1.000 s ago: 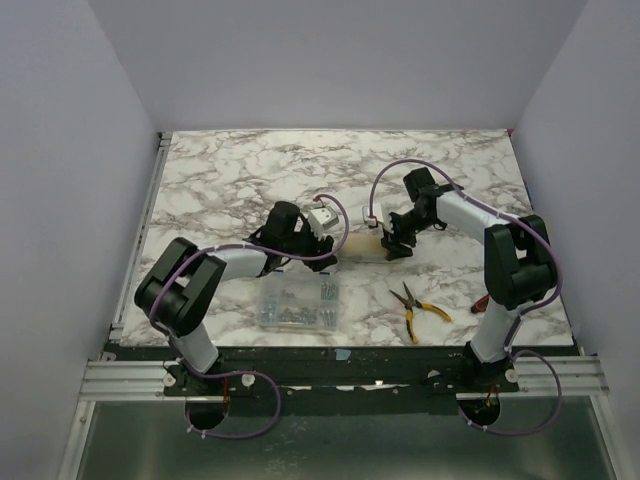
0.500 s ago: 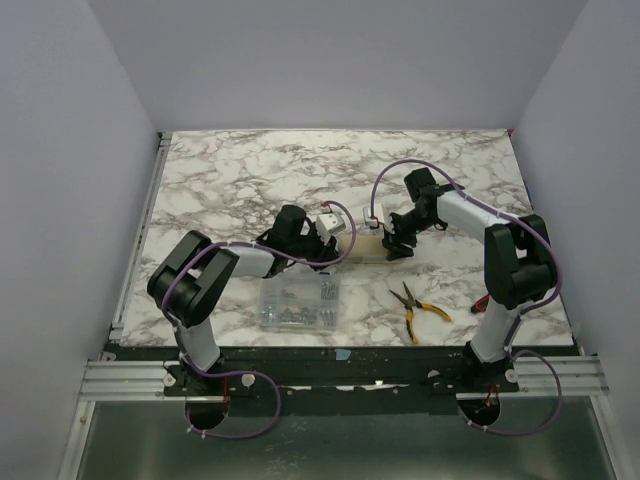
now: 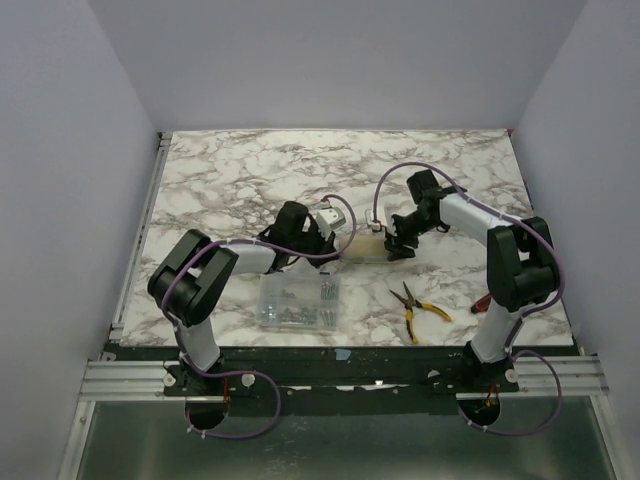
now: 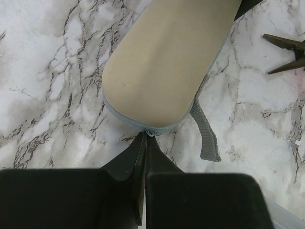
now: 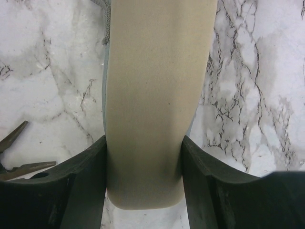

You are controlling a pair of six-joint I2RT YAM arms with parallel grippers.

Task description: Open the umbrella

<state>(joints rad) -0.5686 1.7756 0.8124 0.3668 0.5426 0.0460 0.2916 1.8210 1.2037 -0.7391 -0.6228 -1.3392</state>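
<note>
The umbrella (image 3: pixel 365 245) lies bundled in its cream sleeve mid-table, between both arms. My left gripper (image 3: pixel 339 245) is at its left end. In the left wrist view the sleeve's rounded end (image 4: pixel 167 62) has a grey-blue zipper seam, and my left gripper (image 4: pixel 145 139) is shut with its tips pinched on the small zipper pull (image 4: pixel 150 132). My right gripper (image 3: pixel 397 248) clamps the other end. In the right wrist view both fingers (image 5: pixel 93 162) press the sides of the umbrella (image 5: pixel 145 95), right gripper (image 5: pixel 144 143) half open on it.
A clear box of screws (image 3: pixel 297 302) sits in front of the left arm. Yellow-handled pliers (image 3: pixel 417 305) lie front right, their tips showing in both wrist views (image 4: pixel 286 52) (image 5: pixel 19 157). A grey strap (image 4: pixel 207 133) trails from the sleeve.
My left gripper has moved right to the umbrella's end and gone from open to shut on the zipper pull. The right gripper holds still.
</note>
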